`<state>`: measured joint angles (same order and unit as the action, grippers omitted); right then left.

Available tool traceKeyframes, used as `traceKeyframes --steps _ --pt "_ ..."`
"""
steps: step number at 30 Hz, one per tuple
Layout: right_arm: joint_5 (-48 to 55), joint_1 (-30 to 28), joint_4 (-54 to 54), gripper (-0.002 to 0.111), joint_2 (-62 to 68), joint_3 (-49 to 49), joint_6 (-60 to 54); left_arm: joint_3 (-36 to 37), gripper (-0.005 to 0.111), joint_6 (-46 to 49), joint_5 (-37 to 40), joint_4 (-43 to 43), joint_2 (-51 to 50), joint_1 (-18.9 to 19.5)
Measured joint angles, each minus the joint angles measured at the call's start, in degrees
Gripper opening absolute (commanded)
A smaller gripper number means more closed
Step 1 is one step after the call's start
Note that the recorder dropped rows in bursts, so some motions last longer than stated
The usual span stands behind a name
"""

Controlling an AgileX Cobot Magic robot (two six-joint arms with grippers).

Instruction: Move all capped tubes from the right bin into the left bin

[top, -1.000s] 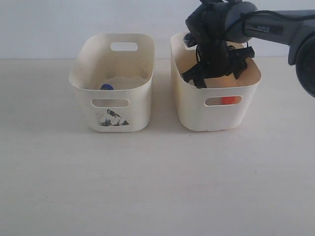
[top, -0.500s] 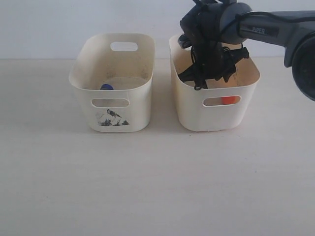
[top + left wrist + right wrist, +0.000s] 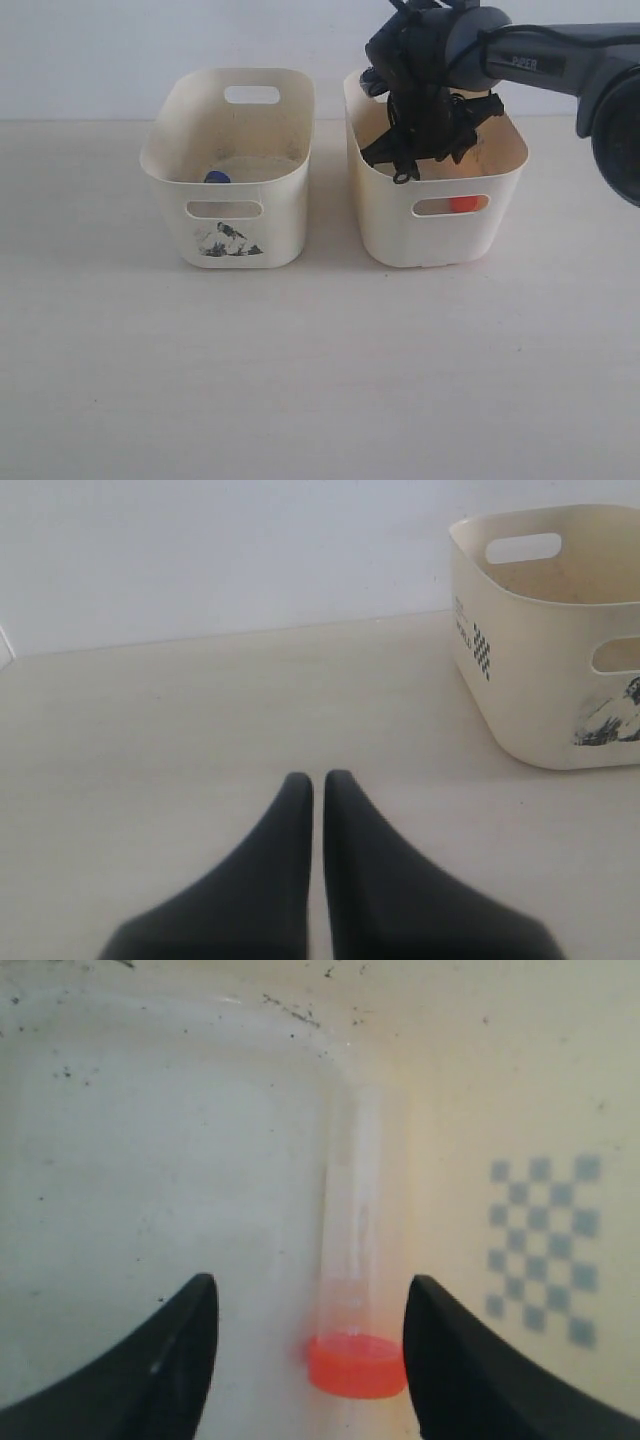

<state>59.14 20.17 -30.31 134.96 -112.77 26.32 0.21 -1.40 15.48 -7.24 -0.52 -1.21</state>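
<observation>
Bins number two, side by side near the far edge of the counter (image 3: 320,370): the left bin (image 3: 280,215) holds one blue-capped tube (image 3: 216,177), and the right bin (image 3: 400,225) one orange-capped tube (image 3: 463,204), glimpsed through its front slot. Only the right wrist view shows that tube whole, lying on the bin floor between the parted, unclamped fingers of the right claw (image 3: 312,1282). Only the left wrist view shows the left claw (image 3: 318,777), closed above bare counter.

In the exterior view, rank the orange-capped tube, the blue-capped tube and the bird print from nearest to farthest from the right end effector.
1. orange-capped tube: in the right bin, where the right end effector reaches.
2-3. blue-capped tube, inside the left bin, and bird print, on that bin's front: too close to call.
</observation>
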Motion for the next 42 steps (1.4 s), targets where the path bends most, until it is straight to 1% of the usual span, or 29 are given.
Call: traceKeyframes --steps 22,42 --pt "0.84 -0.1 -4.24 0.053 1.27 0.0 0.0 0.0 0.004 0.0 0.0 0.0 0.0 0.0" --pt "0.49 -0.1 -5.07 0.053 3.06 0.0 1.97 0.0 0.004 0.0 0.0 0.0 0.0 0.0"
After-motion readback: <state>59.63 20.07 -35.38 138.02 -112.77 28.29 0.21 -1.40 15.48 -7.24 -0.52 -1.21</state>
